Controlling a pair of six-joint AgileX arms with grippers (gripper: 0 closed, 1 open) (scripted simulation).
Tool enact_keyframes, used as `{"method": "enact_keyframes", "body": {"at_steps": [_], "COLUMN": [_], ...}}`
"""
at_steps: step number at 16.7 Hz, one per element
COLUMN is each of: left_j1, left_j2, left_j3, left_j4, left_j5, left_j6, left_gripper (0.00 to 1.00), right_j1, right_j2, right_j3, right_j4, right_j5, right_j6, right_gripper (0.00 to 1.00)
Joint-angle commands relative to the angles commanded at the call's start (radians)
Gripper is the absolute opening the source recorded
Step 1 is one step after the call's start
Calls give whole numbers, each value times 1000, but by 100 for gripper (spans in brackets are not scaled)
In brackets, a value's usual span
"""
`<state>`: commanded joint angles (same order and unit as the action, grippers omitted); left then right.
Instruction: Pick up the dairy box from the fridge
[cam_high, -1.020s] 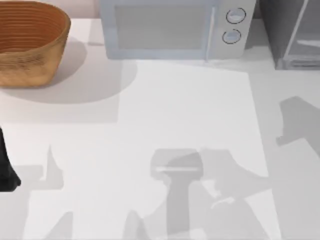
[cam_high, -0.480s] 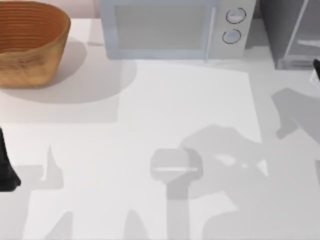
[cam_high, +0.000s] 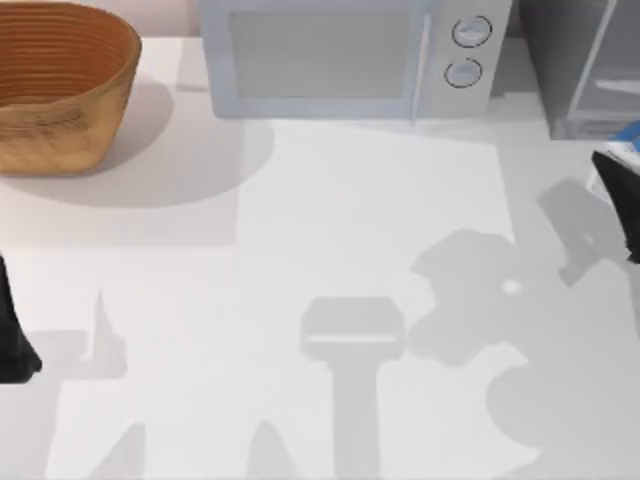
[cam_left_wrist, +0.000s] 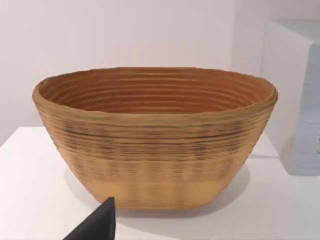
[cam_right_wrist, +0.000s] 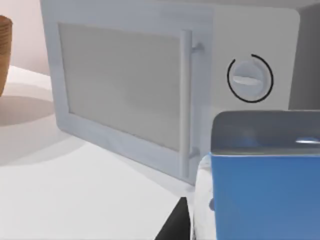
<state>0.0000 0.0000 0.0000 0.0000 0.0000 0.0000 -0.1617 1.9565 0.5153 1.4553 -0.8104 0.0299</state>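
At the right edge of the white surface (cam_high: 330, 230), just in front of the dark-grey fridge (cam_high: 585, 60), the right hand (cam_high: 622, 190) is clamped on the blue-and-white dairy box (cam_high: 628, 135), held above the surface and outside the fridge. A white microwave (cam_high: 350, 55) stands at the far side, a woven basket (cam_high: 60, 85) at the far left. The left hand (cam_high: 12, 335) sits parked at the left edge; whether its fingers are apart or together cannot be told.
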Motion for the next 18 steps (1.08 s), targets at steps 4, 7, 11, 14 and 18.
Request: {"method": "enact_keyframes", "body": {"at_steps": [4,7,11,14,18], "left_j1": [0,0,0,0,0], "left_j2": [0,0,0,0,0], "left_j3": [0,0,0,0,0], "left_j4": [0,0,0,0,0], "left_j5": [0,0,0,0,0], "left_j6": [0,0,0,0,0], "left_gripper": [100,100,100,100,100], "right_j1": [-15,-22,-22,-13,60], "right_j2": [193,267,267,268,328], "right_j3": [52,74,74,74,164], "right_j4": [144,205,205,203,181], "right_j5": [-80,-113,-113,-111,-53], "right_j6": [3,1,1,2,-4], "right_gripper": [0,0,0,0,0]}}
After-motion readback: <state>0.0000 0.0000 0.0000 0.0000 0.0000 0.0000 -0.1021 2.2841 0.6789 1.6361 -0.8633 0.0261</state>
